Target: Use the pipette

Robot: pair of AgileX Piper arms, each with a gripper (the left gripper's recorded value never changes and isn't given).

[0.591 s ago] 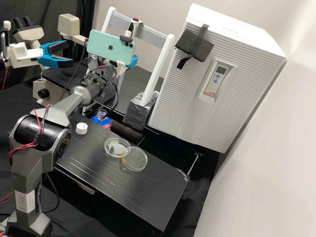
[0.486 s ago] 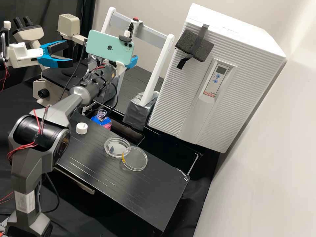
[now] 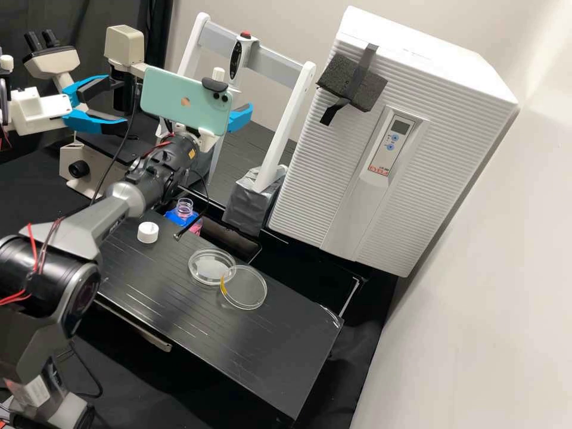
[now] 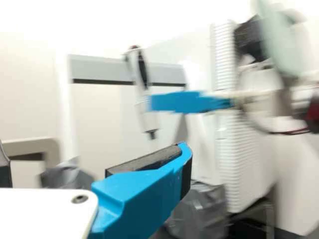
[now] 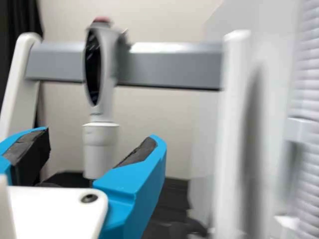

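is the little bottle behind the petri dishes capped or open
Open: the bottle shows a bare neck, and a white cap lies apart from it on the black tray.

pipette [image 3: 236,55] lower end blurred in left wrist view — tip untellable

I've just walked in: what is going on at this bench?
The right gripper is open and lined up on the pipette, which hangs on the white stand, not yet gripped. The left gripper is open and holds nothing, off by the microscope. Two petri dishes lie on the black tray.
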